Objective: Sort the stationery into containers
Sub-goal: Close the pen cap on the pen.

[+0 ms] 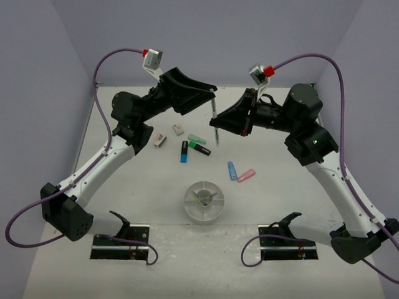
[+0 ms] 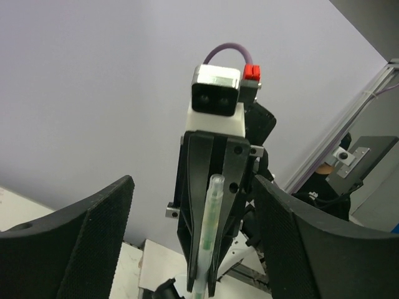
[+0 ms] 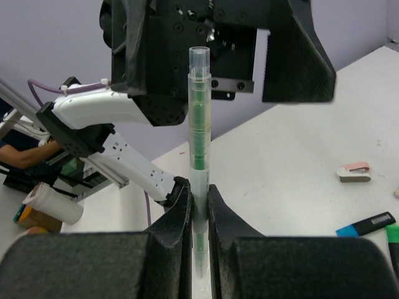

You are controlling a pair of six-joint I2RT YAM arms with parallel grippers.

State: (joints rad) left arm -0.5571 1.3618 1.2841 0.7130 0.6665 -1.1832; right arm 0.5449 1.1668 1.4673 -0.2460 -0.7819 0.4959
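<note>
Right end effector [image 3: 199, 205] clamps pen [image 3: 198, 124] aloft; left end effector [image 1: 211, 98] spread.

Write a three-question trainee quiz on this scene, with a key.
1. True or false: the right gripper is shut on the clear green-cored pen.
2. Multiple choice: the left gripper has its fingers A) clamped on the pen, B) wide apart, not touching the pen, C) out of every view.
3. Fill in: on the table, the pink highlighter lies right beside a ____ one.
Key: 1 true; 2 B; 3 blue, the blue highlighter.
</note>
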